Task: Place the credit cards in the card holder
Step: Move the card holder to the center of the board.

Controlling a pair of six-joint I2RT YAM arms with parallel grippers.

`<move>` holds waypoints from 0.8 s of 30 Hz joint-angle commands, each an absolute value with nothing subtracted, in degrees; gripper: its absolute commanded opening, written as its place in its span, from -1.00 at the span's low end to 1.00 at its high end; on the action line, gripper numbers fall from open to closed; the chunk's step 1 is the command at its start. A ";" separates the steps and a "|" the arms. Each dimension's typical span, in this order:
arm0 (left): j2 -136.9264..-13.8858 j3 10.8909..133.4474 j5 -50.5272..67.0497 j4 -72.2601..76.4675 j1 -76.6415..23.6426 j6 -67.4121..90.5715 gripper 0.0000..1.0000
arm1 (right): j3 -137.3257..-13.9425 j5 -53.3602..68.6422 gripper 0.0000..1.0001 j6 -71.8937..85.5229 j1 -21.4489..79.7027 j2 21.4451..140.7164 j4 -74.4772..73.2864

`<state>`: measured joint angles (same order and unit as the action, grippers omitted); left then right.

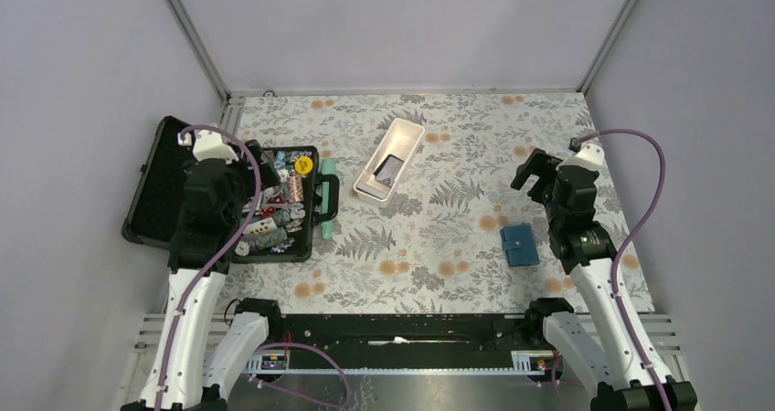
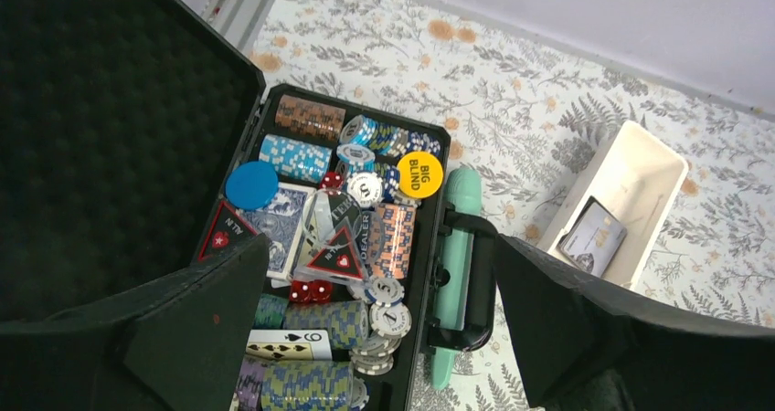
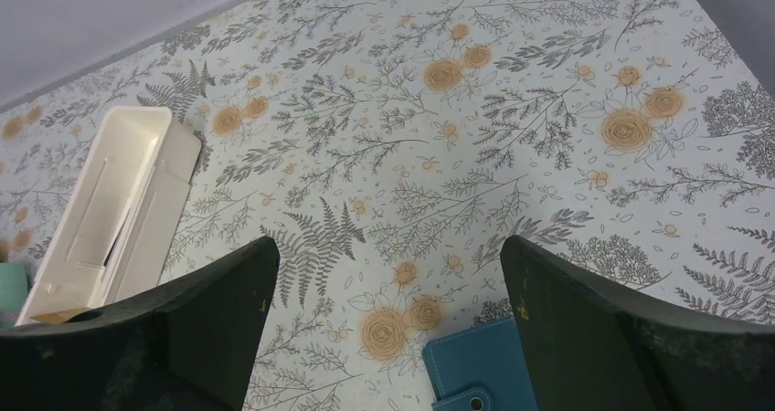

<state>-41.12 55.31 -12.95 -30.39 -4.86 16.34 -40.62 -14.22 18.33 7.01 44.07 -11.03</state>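
Well, left end effector (image 2: 375, 274) and right end effector (image 3: 388, 265) are both gaping empty, credit cards (image 2: 594, 237) sitting in tray (image 2: 653, 146), probably for pickup.

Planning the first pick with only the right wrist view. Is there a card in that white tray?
Observer: Yes, a dark card lies inside the white tray, in the half nearer the arms.
Operator: Where is the left arm?
Observer: The left gripper hovers over an open black case of poker chips, jaws wide, empty.
Operator: Is the wallet open?
Observer: The card holder looks folded shut, apart from the tray.
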 commanded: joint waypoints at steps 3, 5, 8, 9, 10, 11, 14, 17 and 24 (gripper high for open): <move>-41.68 55.27 -14.23 -29.23 -4.56 17.14 0.98 | -39.51 -16.62 0.97 19.99 6.86 41.65 -9.99; -41.91 55.28 -14.16 -29.27 -4.57 17.07 0.98 | -38.85 -16.60 0.97 20.26 6.90 40.73 -10.56; -42.22 55.31 -13.60 -29.50 -4.57 16.71 0.98 | -38.35 -17.00 0.97 21.57 6.86 40.39 -11.88; -42.46 55.22 -13.37 -29.65 -4.57 16.58 0.98 | -37.95 -16.25 0.97 22.59 6.88 40.69 -12.19; -42.80 55.13 -13.12 -29.93 -4.53 16.46 0.98 | -37.40 -14.78 0.97 23.80 6.86 41.26 -12.26; -43.23 55.11 -13.14 -30.30 -4.56 16.58 0.98 | -36.77 -13.46 0.97 24.78 6.86 41.90 -12.10; -44.13 54.77 -13.57 -31.01 -4.57 16.95 0.98 | -34.23 -11.80 0.97 28.74 6.86 45.09 -12.53; -43.72 53.99 -12.12 -30.14 -4.57 17.14 0.98 | -32.85 -10.07 0.97 31.81 6.78 49.58 -13.80; -44.19 52.41 -8.55 -29.09 -4.53 17.07 0.98 | -28.94 -6.37 0.97 33.47 1.95 51.94 -13.40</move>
<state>-44.23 52.82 -11.25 -31.42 -4.86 16.62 -29.78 -7.94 31.20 5.72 51.66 -13.56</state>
